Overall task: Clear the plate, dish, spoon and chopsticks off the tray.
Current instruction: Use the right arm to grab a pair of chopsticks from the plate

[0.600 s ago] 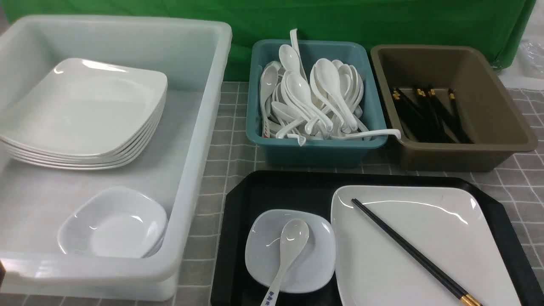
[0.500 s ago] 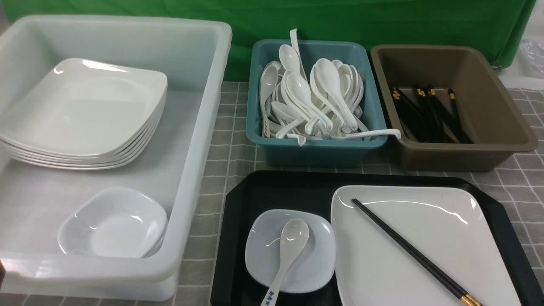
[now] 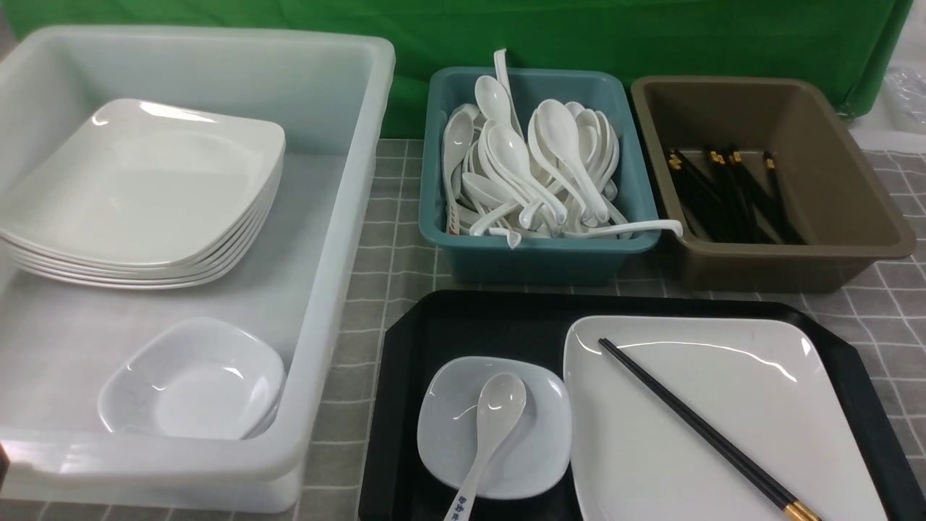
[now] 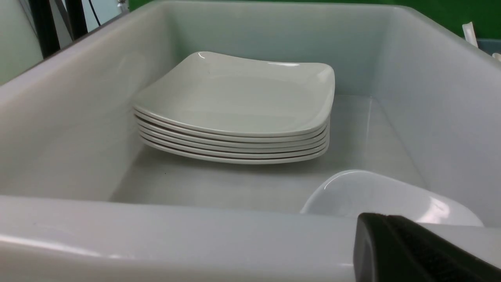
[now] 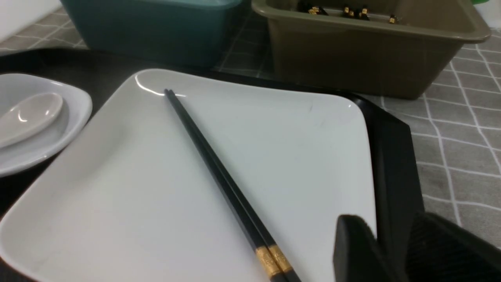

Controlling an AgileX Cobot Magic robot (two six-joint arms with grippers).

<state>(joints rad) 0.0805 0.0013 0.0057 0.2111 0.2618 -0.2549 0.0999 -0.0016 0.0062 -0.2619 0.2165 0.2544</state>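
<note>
Left gripper [image 4: 391,243] jaws are closed, empty. The black tray [image 3: 405,376] holds one small glossy dish [image 3: 448,434] cradling one white spoon [image 3: 500,405], then one large square plate [image 3: 651,463] bearing two black gold-ended chopsticks [image 3: 709,429] diagonally. Right gripper [image 5: 387,239] jaws stand apart, empty.

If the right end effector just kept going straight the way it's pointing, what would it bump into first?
Likely the tray's rim beside the plate: the right end effector points along it, jaws open. If it clears that, the brown tub comes next. Depth is unclear.
</note>
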